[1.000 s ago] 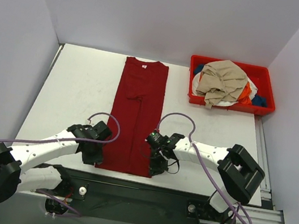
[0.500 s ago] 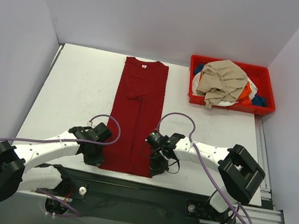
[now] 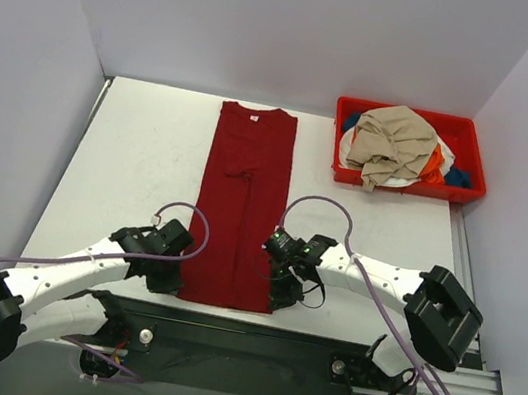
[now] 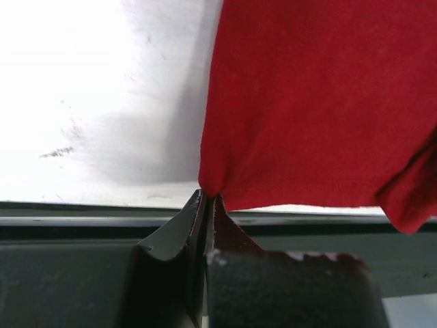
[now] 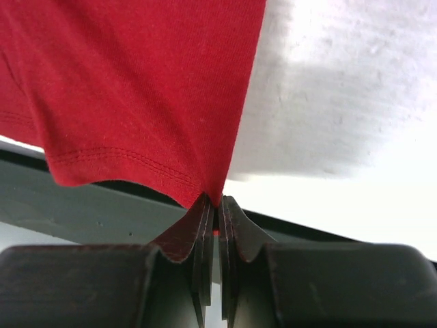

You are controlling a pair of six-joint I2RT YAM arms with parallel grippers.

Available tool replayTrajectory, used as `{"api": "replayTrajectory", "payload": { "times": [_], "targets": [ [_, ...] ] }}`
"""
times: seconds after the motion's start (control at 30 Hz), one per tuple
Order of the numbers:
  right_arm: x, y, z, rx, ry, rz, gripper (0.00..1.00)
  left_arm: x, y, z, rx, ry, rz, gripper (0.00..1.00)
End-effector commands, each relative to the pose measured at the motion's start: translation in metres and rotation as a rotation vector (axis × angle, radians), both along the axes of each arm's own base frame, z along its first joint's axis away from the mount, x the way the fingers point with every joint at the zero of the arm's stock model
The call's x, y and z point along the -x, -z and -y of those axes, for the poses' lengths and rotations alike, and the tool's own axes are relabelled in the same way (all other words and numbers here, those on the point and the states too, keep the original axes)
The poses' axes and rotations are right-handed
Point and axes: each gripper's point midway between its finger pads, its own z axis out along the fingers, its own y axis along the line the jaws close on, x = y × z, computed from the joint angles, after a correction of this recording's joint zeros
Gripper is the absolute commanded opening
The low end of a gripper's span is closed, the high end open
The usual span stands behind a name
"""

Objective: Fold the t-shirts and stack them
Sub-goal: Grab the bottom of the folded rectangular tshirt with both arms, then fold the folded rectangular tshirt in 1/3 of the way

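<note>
At the near edge of the white table (image 3: 127, 165), we note the left gripper (image 4: 205, 202) and right gripper (image 5: 214, 203) pinching the hem corners of the flat dark red cloth t-shirt (image 3: 241, 204), both edged slightly nearer than before; a hem-to-collar fold seems next.

The tan shirt (image 3: 393, 138) hides most other shirts (image 3: 434, 167) in the bin (image 3: 417, 190). The red shirt (image 3: 241, 204)'s near corners disappear inside the left gripper (image 4: 205, 198) and the right gripper (image 5: 215, 199).

The right arm (image 3: 383, 275) has swung its elbow out to the right. The left gripper (image 4: 205, 205) and right gripper (image 5: 214, 205) moved a little nearer, maybe tugging the red t-shirt (image 3: 241, 204).
</note>
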Motion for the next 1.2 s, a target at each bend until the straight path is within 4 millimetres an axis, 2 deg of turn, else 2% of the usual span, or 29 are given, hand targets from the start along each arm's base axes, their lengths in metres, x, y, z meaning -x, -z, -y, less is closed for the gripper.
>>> {"api": "replayTrajectory", "payload": {
  "times": [0.0,0.33,0.5,0.6,0.73,0.9,1.03,1.17],
  "targets": [
    [0.012,-0.015,0.012,0.034,-0.029,-0.007,0.00,0.000,-0.021,0.012,0.044,-0.001,0.015,0.00],
    [0.037,-0.029,0.025,0.053,-0.061,-0.029,0.00,0.029,-0.048,0.024,0.057,0.064,0.008,0.00],
    [0.053,-0.042,0.030,0.045,-0.066,-0.029,0.00,0.031,-0.073,0.033,0.102,0.063,0.049,0.00],
    [0.055,-0.055,0.035,0.048,-0.070,-0.018,0.00,0.027,-0.091,0.038,0.148,0.050,0.085,0.00],
    [0.048,-0.079,0.034,0.025,-0.073,0.026,0.00,0.019,-0.111,0.042,0.167,0.038,0.131,0.00],
    [0.034,-0.092,0.038,0.059,-0.075,0.073,0.00,0.004,-0.124,0.047,0.162,0.036,0.188,0.00],
    [0.008,-0.094,0.041,0.082,-0.056,0.099,0.00,-0.017,-0.136,0.051,0.159,0.036,0.234,0.00],
    [-0.023,-0.096,0.039,0.107,-0.048,0.128,0.00,-0.039,-0.132,0.049,0.158,0.047,0.236,0.00]
  ]
}}
